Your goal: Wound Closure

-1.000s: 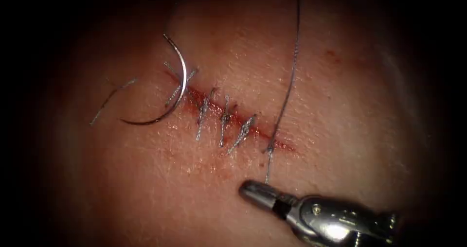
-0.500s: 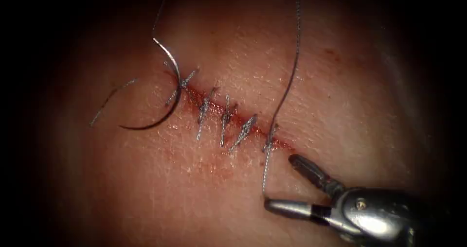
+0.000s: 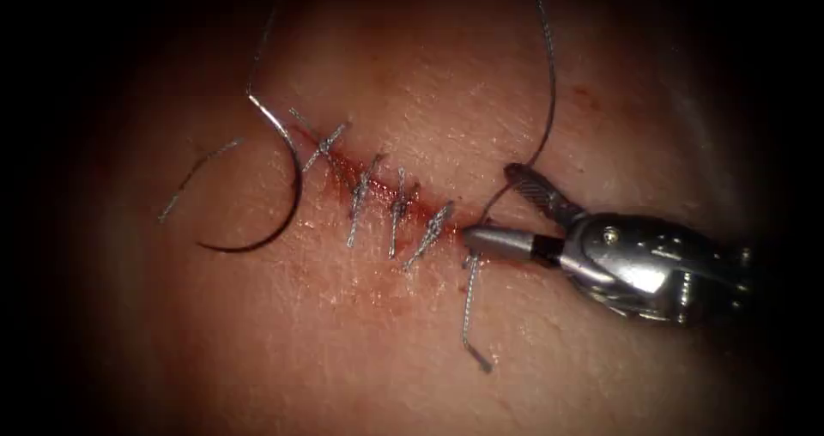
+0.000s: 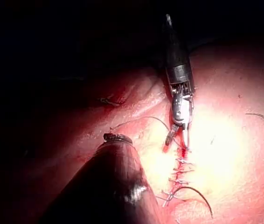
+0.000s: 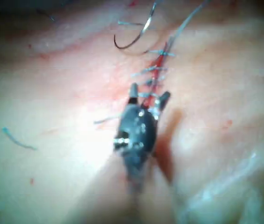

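Tissue (image 3: 601, 101): pork belly with a slanting cut (image 3: 403, 208), running from far left to near right. Red fluid (image 3: 339, 172) lines the cut.

Stitches (image 3: 396, 213): four tied ones cross the cut, their short ends sticking out to either side. A fifth knot (image 3: 472, 251) sits at the cut's right end, with a short tail (image 3: 469, 316) trailing toward the near side.

Needle (image 3: 279, 191): curved, hanging from its thread just above the tissue left of the cut, near its far-left end. Neither tool holds it and it is not in the tissue. The curve opens to the left. Seen also in the left wrist view (image 4: 198, 195) and the right wrist view (image 5: 134, 37).

Thread (image 3: 549, 84): a long strand rises from the fifth knot, passes between the right tool's jaws and arcs off to the far side. Another run leaves the needle's far end.

Loose thread piece (image 3: 193, 174): lies on the tissue, left of the needle, apart from it.

Right tool (image 3: 491, 208): comes in from the right, jaws spread wide at the right end of the cut, one to each side of the strand, gripping nothing. Also visible from its own wrist (image 5: 148, 98) and from the left wrist (image 4: 176, 137).

Left tool: jaw state cannot be told.
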You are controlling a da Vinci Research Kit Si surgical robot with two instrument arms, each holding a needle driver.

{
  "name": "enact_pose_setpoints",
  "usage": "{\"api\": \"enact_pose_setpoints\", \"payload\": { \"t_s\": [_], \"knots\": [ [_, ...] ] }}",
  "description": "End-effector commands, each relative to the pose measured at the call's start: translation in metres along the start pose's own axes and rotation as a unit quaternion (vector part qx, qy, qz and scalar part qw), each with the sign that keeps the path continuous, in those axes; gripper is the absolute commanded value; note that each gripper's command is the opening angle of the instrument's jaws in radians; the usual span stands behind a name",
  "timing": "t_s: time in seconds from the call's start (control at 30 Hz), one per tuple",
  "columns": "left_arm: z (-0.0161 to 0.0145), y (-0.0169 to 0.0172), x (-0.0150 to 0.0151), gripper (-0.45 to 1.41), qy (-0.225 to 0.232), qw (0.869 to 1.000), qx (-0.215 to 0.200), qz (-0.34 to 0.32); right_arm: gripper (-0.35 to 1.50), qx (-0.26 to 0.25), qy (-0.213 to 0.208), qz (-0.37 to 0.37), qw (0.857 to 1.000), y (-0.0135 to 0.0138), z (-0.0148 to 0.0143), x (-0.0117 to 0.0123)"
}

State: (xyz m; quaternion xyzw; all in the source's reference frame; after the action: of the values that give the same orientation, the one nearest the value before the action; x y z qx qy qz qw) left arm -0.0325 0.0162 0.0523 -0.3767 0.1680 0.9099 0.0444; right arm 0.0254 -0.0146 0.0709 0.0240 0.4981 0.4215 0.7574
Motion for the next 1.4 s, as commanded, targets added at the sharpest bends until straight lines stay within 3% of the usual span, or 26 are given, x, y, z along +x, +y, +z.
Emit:
{"api": "enact_pose_setpoints", "payload": {
  "t_s": [0.03,0.5,0.83,1.1,1.13,1.17,1.2,1.33,1.4],
  "knots": [
    [0.0006,0.0000,0.0005,-0.45,0.001,1.000,0.001,0.001,1.48,0.003,0.001,0.001,1.000,-0.0013,0.0014,-0.0005],
    [-0.0006,0.0004,0.0027,-0.45,0.004,1.000,0.005,0.000,1.48,0.007,-0.003,-0.011,1.000,-0.0012,0.0043,-0.0029],
    [-0.0016,0.0004,0.0042,-0.45,0.008,1.000,0.011,0.003,1.47,0.014,-0.002,-0.012,1.000,-0.0017,0.0055,-0.0031],
    [-0.0019,0.0005,0.0047,-0.45,0.009,1.000,0.013,0.001,1.28,0.023,-0.003,-0.014,1.000,-0.0020,0.0057,-0.0032],
    [-0.0020,0.0006,0.0048,-0.45,0.009,1.000,0.013,0.004,0.22,0.033,0.001,-0.023,0.999,-0.0019,0.0051,-0.0033],
    [-0.0020,0.0007,0.0049,-0.45,0.009,1.000,0.012,0.005,-0.30,0.049,0.002,-0.029,0.998,-0.0018,0.0048,-0.0033],
    [-0.0021,0.0008,0.0049,-0.45,0.009,1.000,0.012,0.005,-0.35,0.047,0.005,-0.031,0.998,-0.0016,0.0045,-0.0032],
    [-0.0026,0.0008,0.0047,-0.45,0.012,1.000,0.012,0.005,-0.35,0.022,0.041,-0.040,0.998,-0.0002,0.0040,-0.0014],
    [-0.0030,0.0006,0.0044,-0.45,0.015,1.000,0.012,0.005,0.71,0.011,0.047,-0.038,0.998,-0.0001,0.0040,-0.0012]
  ]
}}
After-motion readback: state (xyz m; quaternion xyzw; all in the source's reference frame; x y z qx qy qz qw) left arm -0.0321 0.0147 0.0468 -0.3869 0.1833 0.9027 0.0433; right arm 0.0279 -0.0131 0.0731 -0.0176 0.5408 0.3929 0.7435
